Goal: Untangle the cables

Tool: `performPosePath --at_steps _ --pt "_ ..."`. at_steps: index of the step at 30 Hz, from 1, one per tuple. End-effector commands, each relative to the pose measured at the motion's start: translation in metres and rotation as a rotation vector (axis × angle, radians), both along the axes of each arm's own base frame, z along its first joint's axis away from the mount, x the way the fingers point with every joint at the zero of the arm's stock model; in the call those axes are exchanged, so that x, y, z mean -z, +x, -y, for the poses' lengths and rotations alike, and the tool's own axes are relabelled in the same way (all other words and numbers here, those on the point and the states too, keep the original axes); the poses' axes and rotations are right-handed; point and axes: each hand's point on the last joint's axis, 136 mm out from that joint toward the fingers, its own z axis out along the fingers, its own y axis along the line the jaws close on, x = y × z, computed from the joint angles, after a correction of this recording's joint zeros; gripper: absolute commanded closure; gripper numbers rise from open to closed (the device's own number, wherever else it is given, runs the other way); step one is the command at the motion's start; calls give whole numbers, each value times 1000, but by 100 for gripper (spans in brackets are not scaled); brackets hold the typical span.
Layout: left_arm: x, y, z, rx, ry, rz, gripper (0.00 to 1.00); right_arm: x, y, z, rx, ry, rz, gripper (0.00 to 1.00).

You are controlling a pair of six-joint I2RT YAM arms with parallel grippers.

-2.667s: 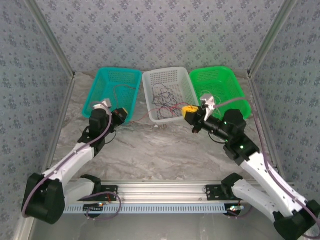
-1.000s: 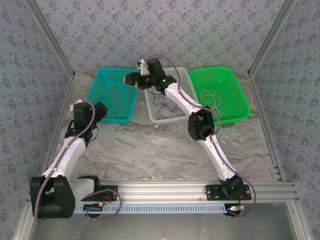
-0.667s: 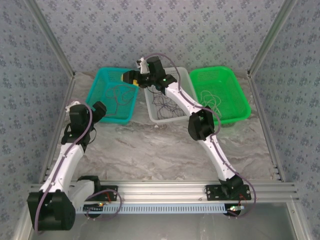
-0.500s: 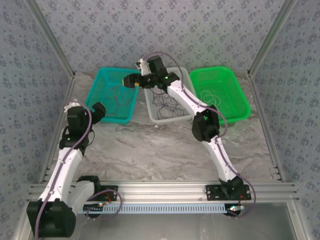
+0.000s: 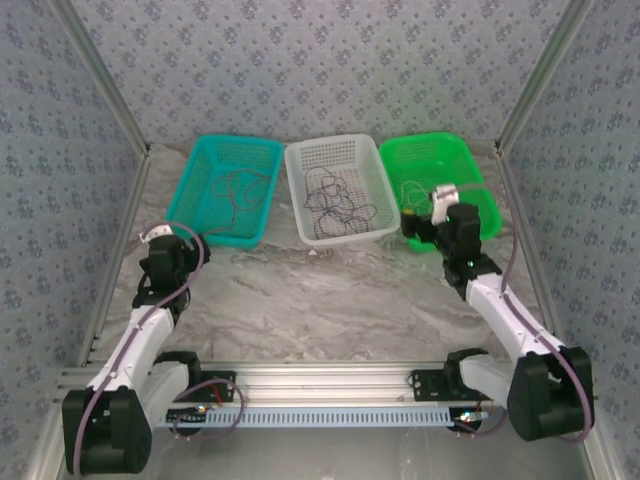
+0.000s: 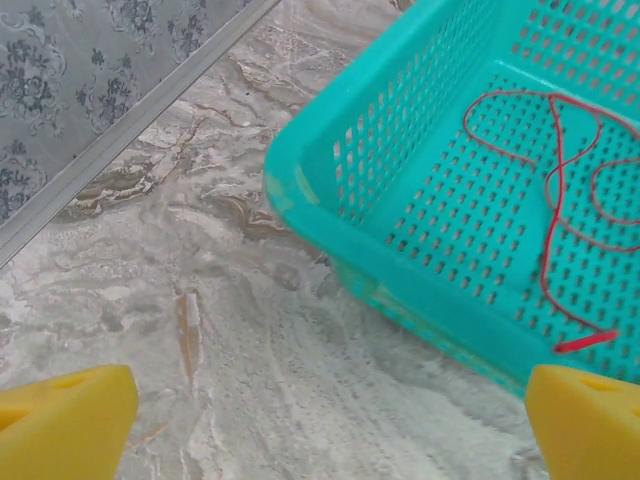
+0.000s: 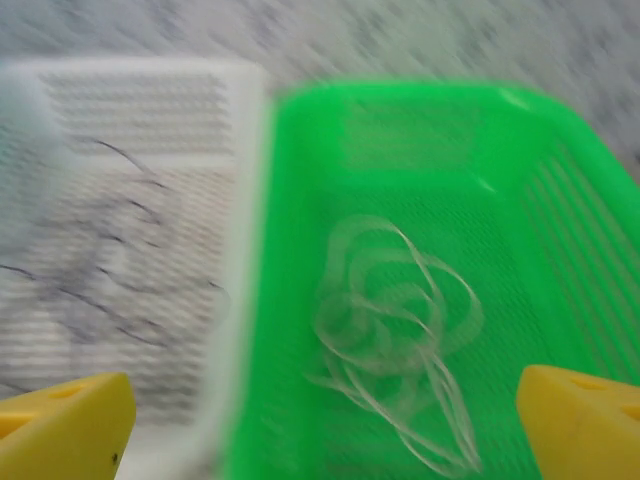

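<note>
Separation judged complete: left fingers (image 6: 65, 425) spread, empty, red cable (image 6: 552, 200) ahead of them in teal basket (image 6: 300, 170); right fingers (image 7: 60, 420) spread, empty, pale cable (image 7: 395, 320) just beyond in green basket (image 7: 560, 160). Next move – check for residual crossings, then park

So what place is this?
Probably a robot test booth: left arm and right arm bolted to a metal rail, patterned panels around a marble-look table, and a teal basket, white basket and green basket holding cables.

3 baskets (image 5: 330, 142) side-by-side at back, w/ cables (image 5: 333, 200) in each.
</note>
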Motion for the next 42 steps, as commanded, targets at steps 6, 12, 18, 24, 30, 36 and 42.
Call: performPosePath --at_steps 6,12,18,24,30,36,42 --pt "-17 22 18 176 123 161 1 36 8 44 146 -95 92 0" --pt "-7 38 35 301 150 135 1 54 19 44 144 -85 80 0" --pt "0 53 44 353 146 140 0 61 17 50 166 -71 87 0" --pt "11 73 48 390 163 129 1 66 18 49 146 -52 77 0" --pt "17 88 51 417 181 139 1 77 25 51 145 -45 66 0" --pt "33 92 49 422 157 144 1 90 30 56 147 -2 35 0" --pt "39 92 48 422 152 150 1 92 31 57 138 18 22 0"
